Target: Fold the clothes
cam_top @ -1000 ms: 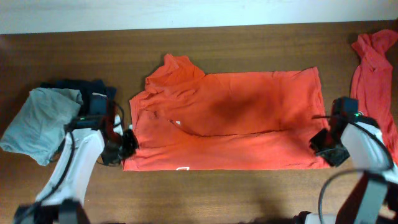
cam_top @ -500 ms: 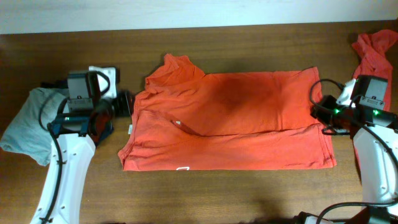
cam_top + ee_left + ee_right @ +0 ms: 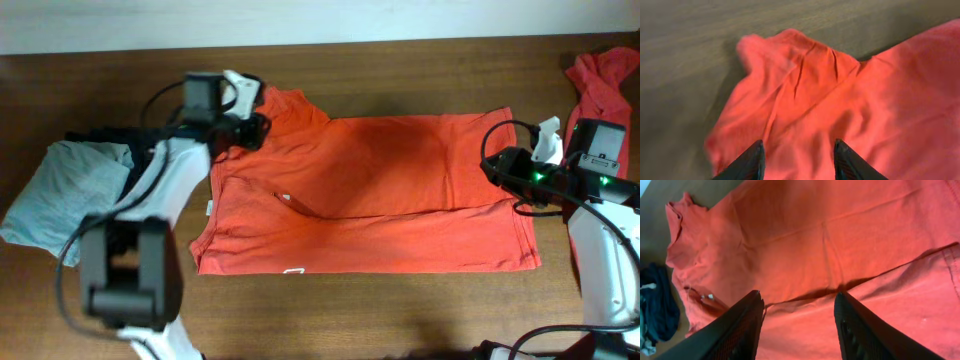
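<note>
Folding job: one orange-red T-shirt [image 3: 380,195] lay flat in the middle of the table [image 3: 380,320], its near long edge turned up over itself (so it looked from above).
Shirt's long way: side to side, neck end at the left, hem end at the right.
Left claw [image 3: 248,128]: fingers apart, holding nothing, just over the far corner at the neck end; the cloth spread away to its right.
Right claw [image 3: 493,168]: fingers apart, holding nothing, at the hem end; the cloth spread away to its left.
Who was nearer: each arm was close to its own end.
Next move, my guess: both claws pinch the far edge and bring it toward the near edge.
Other clothes: a second orange-red shirt [image 3: 600,100] sat crumpled at the far right; a grey garment [image 3: 55,200] lay at the left.
</note>
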`<action>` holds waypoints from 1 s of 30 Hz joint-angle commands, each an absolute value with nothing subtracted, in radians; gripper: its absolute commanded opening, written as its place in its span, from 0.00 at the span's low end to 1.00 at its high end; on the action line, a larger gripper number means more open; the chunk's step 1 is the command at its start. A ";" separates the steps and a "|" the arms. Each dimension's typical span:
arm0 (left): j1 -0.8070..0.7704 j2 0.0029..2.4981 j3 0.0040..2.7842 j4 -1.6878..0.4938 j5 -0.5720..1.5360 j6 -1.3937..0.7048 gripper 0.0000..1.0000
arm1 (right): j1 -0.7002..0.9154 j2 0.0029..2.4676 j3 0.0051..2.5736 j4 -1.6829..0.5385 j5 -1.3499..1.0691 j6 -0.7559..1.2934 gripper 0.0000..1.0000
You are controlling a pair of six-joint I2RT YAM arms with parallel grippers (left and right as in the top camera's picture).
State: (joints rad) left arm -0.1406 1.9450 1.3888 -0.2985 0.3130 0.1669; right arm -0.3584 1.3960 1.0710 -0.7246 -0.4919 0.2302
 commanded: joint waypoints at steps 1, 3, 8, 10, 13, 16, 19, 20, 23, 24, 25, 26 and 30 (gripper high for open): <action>-0.179 2.042 1.497 -0.284 0.184 0.279 0.45 | -0.352 1.387 1.090 -0.725 -0.501 0.213 0.49; -0.197 2.094 1.525 -0.256 0.122 0.287 0.48 | -0.352 1.387 1.090 -0.731 -0.481 0.213 0.49; -0.215 2.183 1.542 -0.168 0.077 0.331 0.49 | -0.352 1.388 1.090 -0.743 -0.421 0.213 0.49; -0.214 2.194 1.542 -0.147 0.064 0.331 0.49 | -0.352 1.390 1.090 -0.744 -0.411 0.213 0.49; -0.214 2.200 1.542 -0.115 0.029 0.331 0.50 | -0.352 1.397 1.090 -0.744 -0.407 0.213 0.49; -0.214 2.201 1.542 -0.096 0.029 0.331 0.51 | -0.352 1.406 1.090 -0.744 -0.407 0.213 0.49; -0.215 2.211 1.542 -0.089 0.030 0.331 0.52 | -0.352 1.417 1.090 -0.744 -0.406 0.213 0.48; -0.216 2.216 1.542 -0.091 0.030 0.331 0.52 | -0.352 1.422 1.090 -0.744 -0.406 0.213 0.48; -0.221 2.231 1.542 -0.100 0.030 0.331 0.52 | -0.352 1.433 1.090 -0.744 -0.406 0.213 0.48; -0.224 2.236 1.542 -0.106 0.034 0.331 0.52 | -0.352 1.435 1.090 -0.744 -0.406 0.213 0.48; -0.228 2.241 1.542 -0.109 0.034 0.331 0.52 | -0.352 1.439 1.090 -0.744 -0.406 0.213 0.48; -0.233 2.245 1.542 -0.110 0.033 0.331 0.53 | -0.352 1.442 1.090 -0.744 -0.406 0.213 0.48; -0.240 2.261 1.542 -0.105 0.033 0.331 0.53 | -0.352 1.449 1.090 -0.744 -0.406 0.213 0.48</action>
